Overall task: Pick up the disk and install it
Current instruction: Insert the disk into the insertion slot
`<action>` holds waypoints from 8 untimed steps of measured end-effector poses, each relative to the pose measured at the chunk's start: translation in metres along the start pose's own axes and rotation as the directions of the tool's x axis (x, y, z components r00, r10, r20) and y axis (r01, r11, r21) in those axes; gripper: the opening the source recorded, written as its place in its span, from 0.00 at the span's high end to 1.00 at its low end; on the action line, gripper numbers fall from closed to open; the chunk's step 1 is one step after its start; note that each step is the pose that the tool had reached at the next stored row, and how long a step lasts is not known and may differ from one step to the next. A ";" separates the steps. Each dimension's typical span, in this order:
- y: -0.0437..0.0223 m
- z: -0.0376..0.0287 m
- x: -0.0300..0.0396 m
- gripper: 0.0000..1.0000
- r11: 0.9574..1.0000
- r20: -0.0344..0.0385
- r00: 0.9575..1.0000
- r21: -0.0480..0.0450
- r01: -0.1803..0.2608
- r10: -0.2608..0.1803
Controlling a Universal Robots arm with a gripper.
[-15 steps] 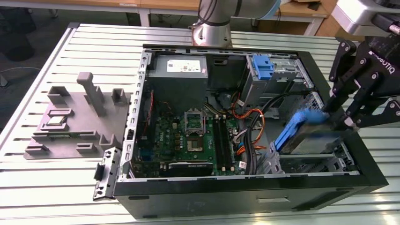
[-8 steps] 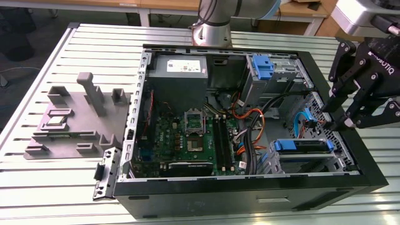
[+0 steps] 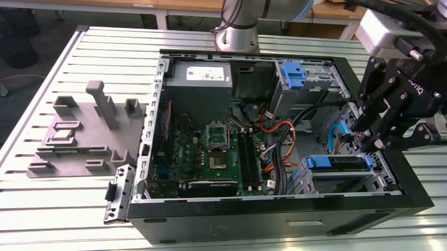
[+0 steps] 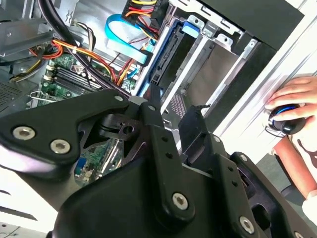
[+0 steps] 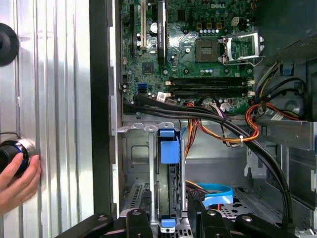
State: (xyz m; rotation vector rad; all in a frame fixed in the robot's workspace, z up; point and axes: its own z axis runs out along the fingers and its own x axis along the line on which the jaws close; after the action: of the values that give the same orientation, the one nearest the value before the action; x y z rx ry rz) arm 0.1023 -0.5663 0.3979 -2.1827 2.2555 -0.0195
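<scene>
The disk [image 3: 337, 162] sits edge-on in the drive cage at the front corner of the open computer case, on the exterior view's right, with its blue carrier handle [image 5: 169, 146] facing up. My gripper [image 3: 369, 140] hangs just above and slightly to the right of it. In the first wrist view the two black fingers [image 5: 134, 220] straddle the lower end of the disk [image 5: 166, 191] with a gap on each side. My gripper [image 5: 166, 210] is open and holds nothing. In the second wrist view the gripper [image 4: 176, 101] points toward the disk [image 4: 166, 54] in its slot.
A person's hand [image 5: 17, 181] rests on a dark round knob on the slatted table beside the case. Black and orange cables [image 5: 223, 119] cross between the motherboard [image 3: 216, 151] and the cage. A bare blue bracket [image 3: 293, 73], the grey power supply [image 3: 199, 76] and a grey fixture [image 3: 84, 130] stand farther off.
</scene>
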 end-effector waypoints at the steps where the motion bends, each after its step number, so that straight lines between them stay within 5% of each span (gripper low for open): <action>1: 0.0002 0.0020 0.0000 0.58 1.000 0.000 1.000 0.000 0.000 0.000; 8: 0.0016 0.0119 -0.0027 0.58 1.000 -0.001 1.000 0.000 0.000 0.000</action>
State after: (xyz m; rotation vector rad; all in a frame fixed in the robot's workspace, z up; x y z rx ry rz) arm 0.1010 -0.5637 0.3859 -2.1834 2.2561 -0.0212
